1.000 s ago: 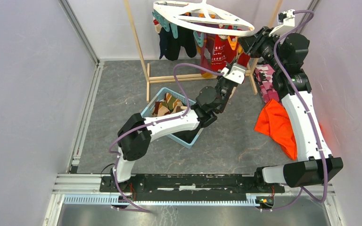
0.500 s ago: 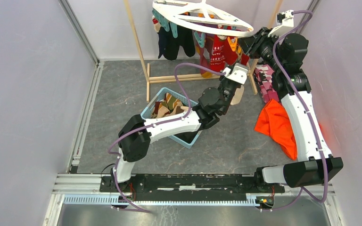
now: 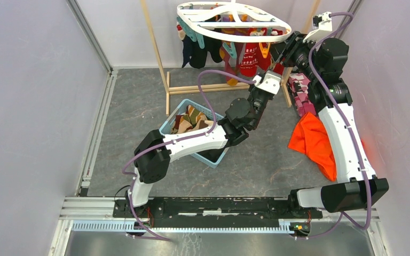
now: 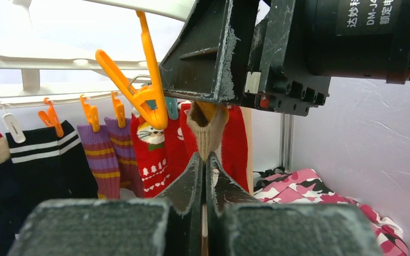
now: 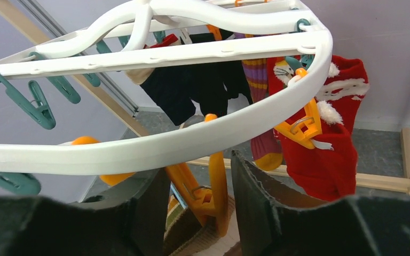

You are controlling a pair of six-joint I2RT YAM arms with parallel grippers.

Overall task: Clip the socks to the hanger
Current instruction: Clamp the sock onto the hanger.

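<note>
Left wrist view has the beige sock [image 4: 207, 137] dead ahead. Its cuff rises out of the left gripper [image 4: 203, 173], whose fingers are pressed together on the fabric, and its top edge sits in the mouth of an orange clip [image 4: 210, 110] hanging under the hanger [image 4: 10, 57].

From the right wrist camera, that clip hangs between the fingers of the right gripper [image 5: 198, 170]. They stand spread to either side of it with a sliver of gap showing, so they look to be off the handles rather than squeezing.

I judge the step in hand to be passing this sock over to the clip. The bite appears made, though how deep the cuff sits cannot be seen. The next move calls for the left fingers to part and drop straight down, gently, so the sock is not dragged out. The right arm should back away without nudging the frame.

Other socks [image 4: 104, 160], red, purple-striped and dark, are clipped along the bars, and a spare clip [image 4: 139, 96] dangles just beside. More wait in the blue basket [image 3: 170, 121] below.
</note>
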